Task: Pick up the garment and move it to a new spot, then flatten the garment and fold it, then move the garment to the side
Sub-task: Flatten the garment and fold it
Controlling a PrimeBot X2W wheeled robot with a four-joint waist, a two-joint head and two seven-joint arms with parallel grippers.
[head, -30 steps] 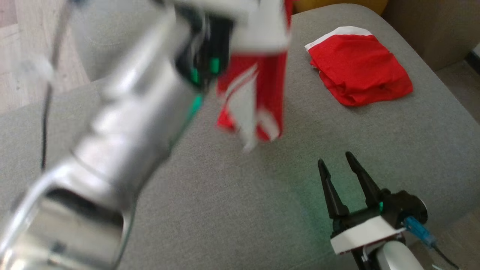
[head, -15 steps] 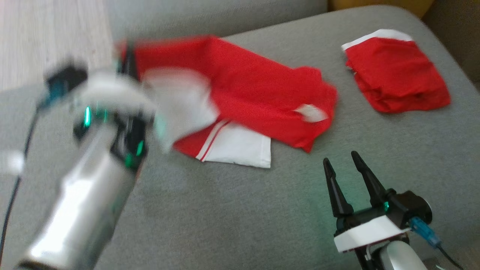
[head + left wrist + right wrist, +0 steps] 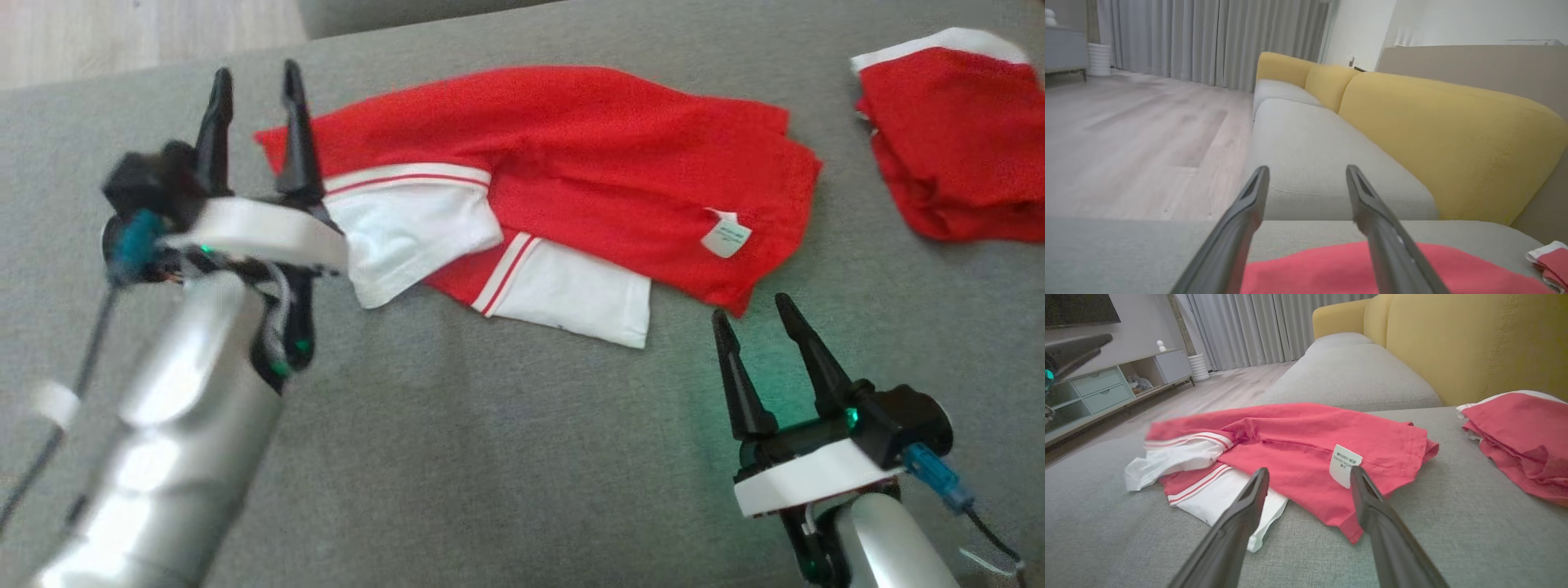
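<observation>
A red short-sleeved garment with white, red-striped sleeves (image 3: 571, 155) is lying spread but rumpled across a wide grey fabric sofa cushion (image 3: 490, 457), its two white sleeves (image 3: 408, 229) bunching and overlapping toward the near left side and a small white care label (image 3: 725, 234) showing on the red cloth near its right end. The robot's left tool (image 3: 255, 82) is hanging at the garment's left end, its two long dark fingers standing spread apart with nothing between them; the left wrist view is showing red cloth just under the fingers, though whether they are touching it cannot be told. The right tool (image 3: 753, 306) is waiting over bare cushion just beside the garment's near right corner, its fingers likewise parted and empty, pointing toward the label. A second red-and-white garment, folded into a loose pile (image 3: 955, 139), is sitting well apart at the cushion's far right. Mustard-yellow sofa backrests (image 3: 1453, 134), a pale wooden floor (image 3: 1126, 134) and grey curtains (image 3: 1208, 41) are showing beyond.
</observation>
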